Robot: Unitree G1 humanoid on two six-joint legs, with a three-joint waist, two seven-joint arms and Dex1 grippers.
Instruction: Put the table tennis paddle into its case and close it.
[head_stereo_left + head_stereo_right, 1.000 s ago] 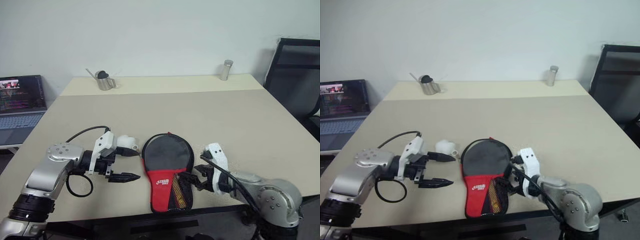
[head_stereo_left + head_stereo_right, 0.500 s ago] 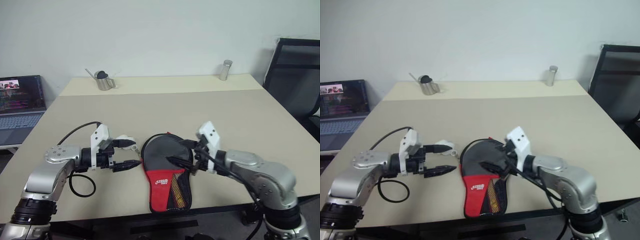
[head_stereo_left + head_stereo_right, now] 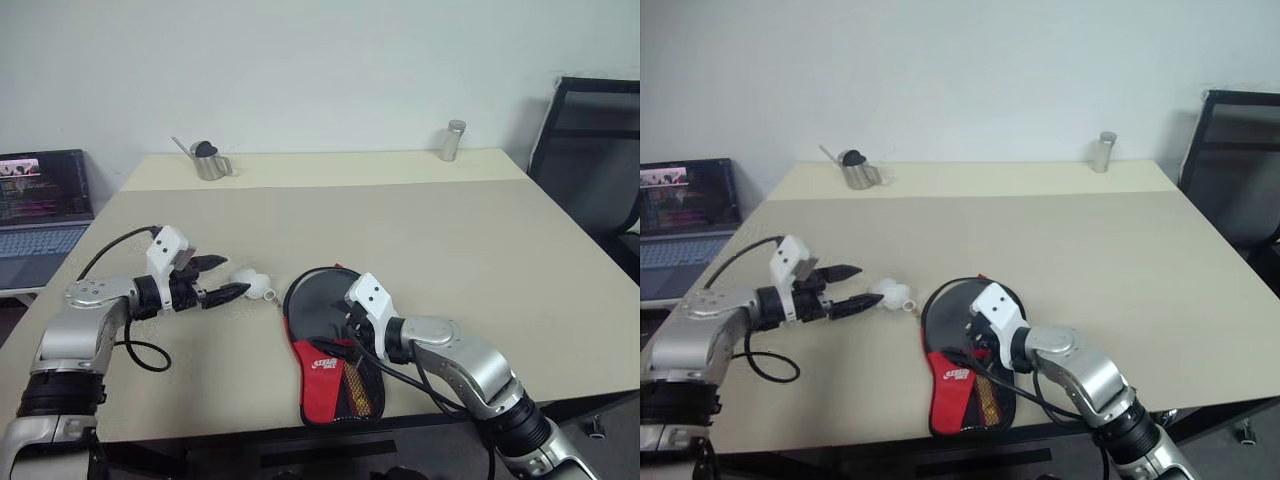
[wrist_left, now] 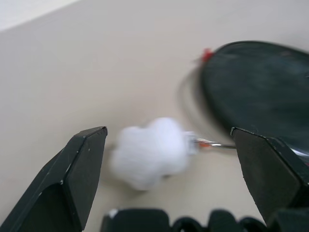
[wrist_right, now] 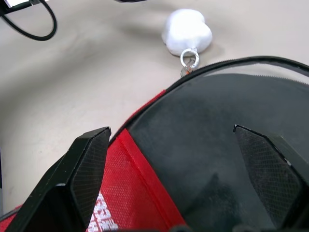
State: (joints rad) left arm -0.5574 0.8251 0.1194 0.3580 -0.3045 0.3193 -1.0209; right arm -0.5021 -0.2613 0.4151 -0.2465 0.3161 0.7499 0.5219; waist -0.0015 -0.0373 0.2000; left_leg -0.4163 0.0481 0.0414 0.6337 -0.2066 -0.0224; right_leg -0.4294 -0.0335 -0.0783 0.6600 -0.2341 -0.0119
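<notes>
Here the case (image 3: 327,345) lies at the worktop's (image 3: 480,240) near edge, paddle seemingly inside. Closing looks in hand: the left gripper (image 3: 229,278), fingers spread, nears the white zipper charm (image 3: 251,283); the right gripper (image 3: 965,336), fingers spread, hovers over the case. Next, pinch and pull.

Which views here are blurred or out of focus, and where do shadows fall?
Left wrist view: the white charm and the case are smeared and soft, while the tool's black fingers stay fairly crisp. Right wrist view: sharp, case zipper rim and charm ring legible, with a soft shadow beside the charm. Head views: evenly lit, only faint shadows on the table.
</notes>
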